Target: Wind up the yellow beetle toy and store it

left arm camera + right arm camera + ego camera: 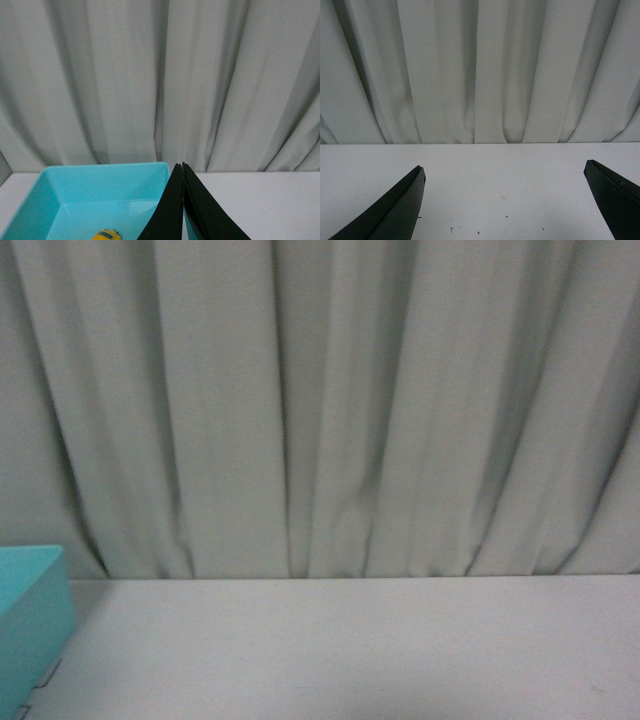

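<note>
The yellow beetle toy (106, 235) lies on the floor of a turquoise bin (75, 200) in the left wrist view; only its roof with a dark stripe shows at the picture's edge. My left gripper (182, 166) is shut, its black fingers pressed together with nothing between them, standing at the bin's near corner and apart from the toy. In the right wrist view my right gripper (504, 170) is open, fingers wide apart over bare white table, holding nothing. Neither arm shows in the front view.
The turquoise bin (30, 630) sits at the table's left edge in the front view. A white table (350, 650) runs to a pleated grey curtain (320, 410) at the back. Small dark specks (452, 230) mark the table below the right gripper.
</note>
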